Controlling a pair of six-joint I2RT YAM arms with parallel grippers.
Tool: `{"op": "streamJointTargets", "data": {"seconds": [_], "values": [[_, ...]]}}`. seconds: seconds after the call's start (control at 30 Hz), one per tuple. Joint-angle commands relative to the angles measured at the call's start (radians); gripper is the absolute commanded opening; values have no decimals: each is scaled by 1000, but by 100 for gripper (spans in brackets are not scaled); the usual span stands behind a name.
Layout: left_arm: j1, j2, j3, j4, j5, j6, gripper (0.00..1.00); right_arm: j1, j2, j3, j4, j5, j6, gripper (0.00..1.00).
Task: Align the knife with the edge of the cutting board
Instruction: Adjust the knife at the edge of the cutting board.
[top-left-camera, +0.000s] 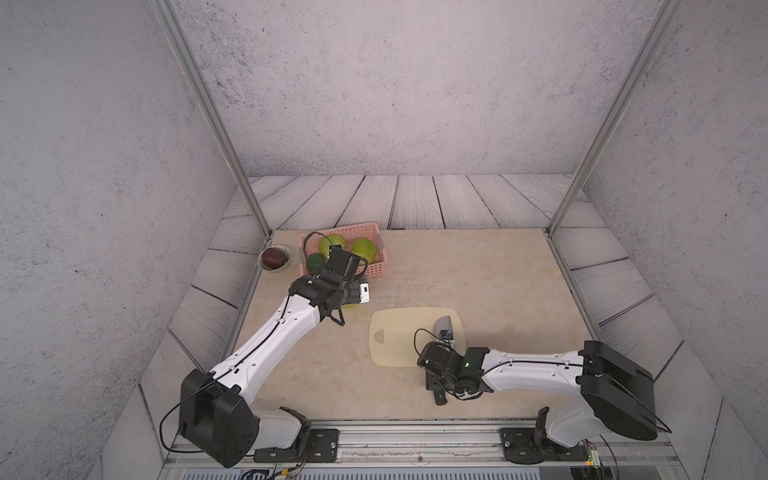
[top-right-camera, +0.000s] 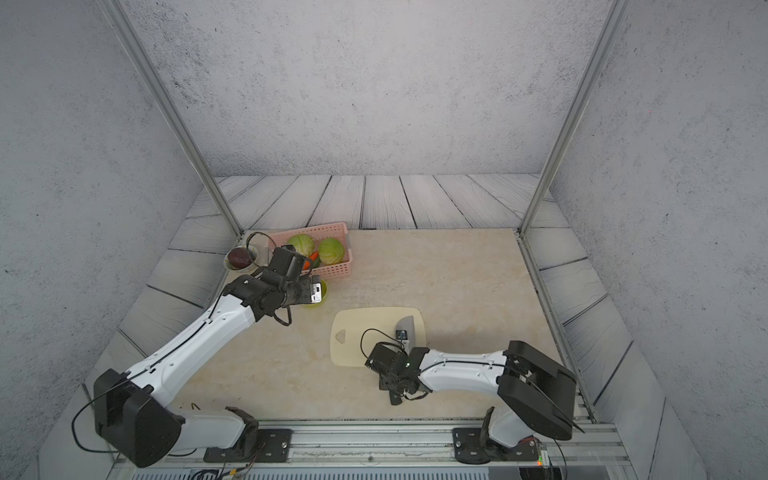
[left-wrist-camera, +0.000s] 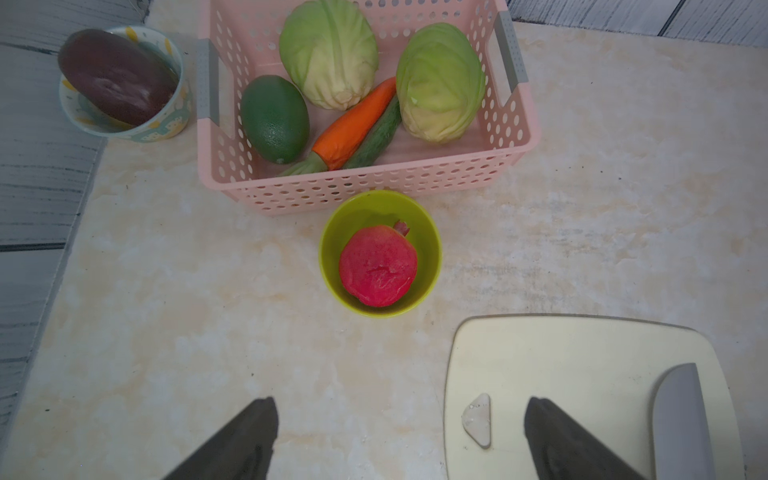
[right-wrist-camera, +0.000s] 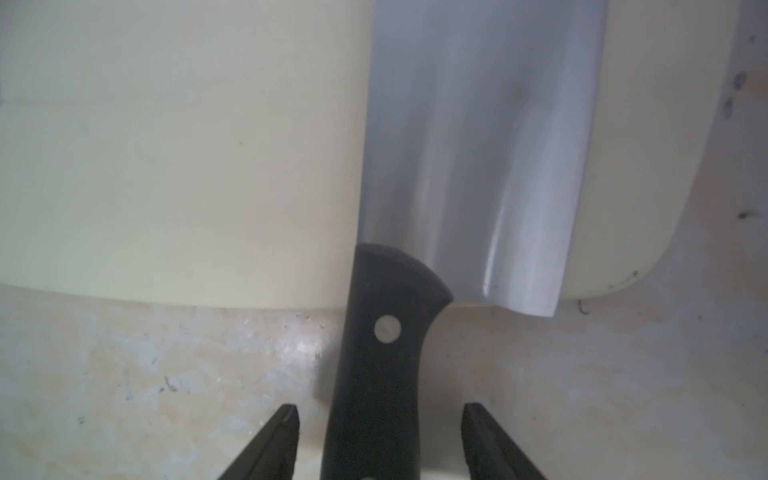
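The right end effector (right-wrist-camera: 380, 409) is set low over the desk (top-left-camera: 498, 270). Its two black fingers (right-wrist-camera: 286, 424) are spread to either side of the black handle of the knife (right-wrist-camera: 469, 145). A gap of desk is seen between each finger and the handle, so the handle is straddled but not pinched, and no contact is shown.

The left end effector (left-wrist-camera: 401, 403) is spread wide, and nothing is held or touched by it. In the left wrist view one finger is seen against bare desk and one against the cutting board (left-wrist-camera: 561, 365), beside its small triangular hole (left-wrist-camera: 478, 419).

The cutting board is laid flat on the desk's front half, a little toward the right edge. The knife's grey blade is laid flat on the board's end nearer the desk's right edge and runs roughly along that end. A narrow strip of board is left showing between blade and board edge. The handle, on which one bright rivet is seen, is carried past the board's front edge and lies over bare desk, pointed toward the desk's front edge.

A white label (top-left-camera: 365, 292) is fixed to the left arm's wrist and is seen in both top views; its print is too small to be read.
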Motion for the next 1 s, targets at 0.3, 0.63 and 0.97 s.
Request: {"op": "streamJointTargets", "data": {"seconds": [0.3, 0.63, 0.97], "values": [[-1, 17, 32, -15, 7, 9, 98, 8, 49, 17, -17, 39, 15, 57], [-5, 9, 33, -17, 2, 13, 98, 12, 66, 28, -39, 42, 14, 49], [-9, 8, 35, -23, -7, 16, 98, 16, 54, 57, -81, 59, 10, 38]]}}
